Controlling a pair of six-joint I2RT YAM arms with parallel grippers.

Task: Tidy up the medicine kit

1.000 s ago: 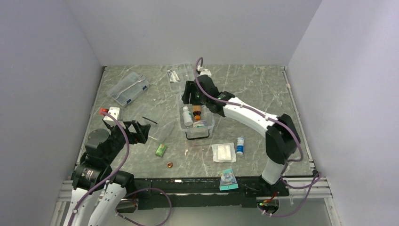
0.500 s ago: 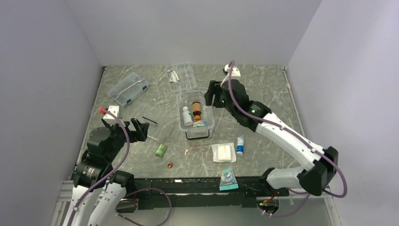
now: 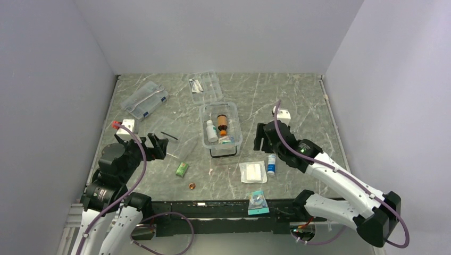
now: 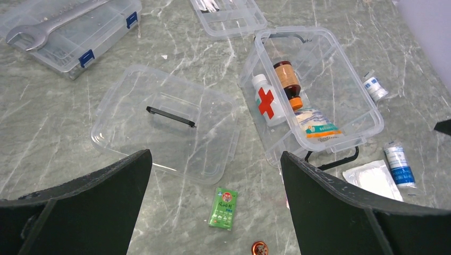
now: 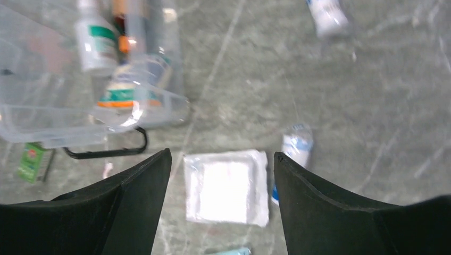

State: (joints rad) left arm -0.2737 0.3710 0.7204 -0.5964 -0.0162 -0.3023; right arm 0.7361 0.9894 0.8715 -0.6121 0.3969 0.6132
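The medicine kit [image 3: 237, 125] [image 4: 351, 69] is a clear tub standing open mid-table, seen too in the right wrist view [image 5: 32, 127]. In it lie a white bottle [image 3: 211, 131], a brown bottle [image 3: 222, 123] and a packet [image 3: 225, 140]. Its clear lid [image 4: 133, 133] with a dark handle [image 3: 169, 136] lies flat to the tub's left. My right gripper [image 3: 259, 138] [image 5: 222, 154] hangs open above a white gauze pad [image 3: 252, 171] [image 5: 227, 186] and a blue-white roll [image 3: 272, 163] [image 5: 295, 149]. My left gripper [image 3: 159, 146] [image 4: 215, 153] stands wide open above a green sachet [image 3: 182, 169] [image 4: 223, 207], holding nothing.
A small orange disc [image 3: 192, 186] and a teal packet [image 3: 257, 201] lie near the front edge. A flat clear case with blue latches [image 3: 144, 99] holds a wrench at back left. A small clear tray [image 3: 206, 85] sits behind the tub. Another small roll [image 5: 328, 16] lies right of the tub.
My right arm has drawn back from over the tub toward the near right and now hangs over the gauze pad, jaws a little wider. The left arm has stayed put.
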